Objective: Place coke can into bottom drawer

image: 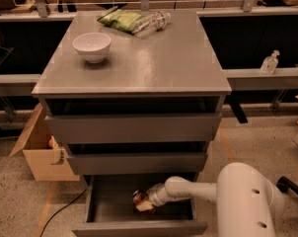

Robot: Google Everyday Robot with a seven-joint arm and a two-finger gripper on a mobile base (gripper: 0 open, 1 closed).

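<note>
Nearest: robot's white arm (198, 190) reaches leftward from its rounded housing (247, 201) into the bottom drawer (139, 228), which is pulled out.

Gripper (146, 206) is inside that drawer, near the middle of its floor. Jaws pinch the coke can (138, 197), which tilts at the gripper's tip; the red body and a silver end show. Can is within the drawer walls (whether it touches the floor cannot be told).

Above: middle drawer (136, 163) and top drawer (134, 127), each drawn out a little, a dark gap over each front.

Left of the cabinet, on the speckled floor: open cardboard box (40, 157), a dark cable running near it.

Further back, on the grey bench (154, 68): white bowl (92, 46) upright at left. At the far edge, a green bag (120, 19) touching a clear plastic bottle (152, 22) lying on its side.

Far right, on a ledge: small clear bottle (270, 62), upright.
</note>
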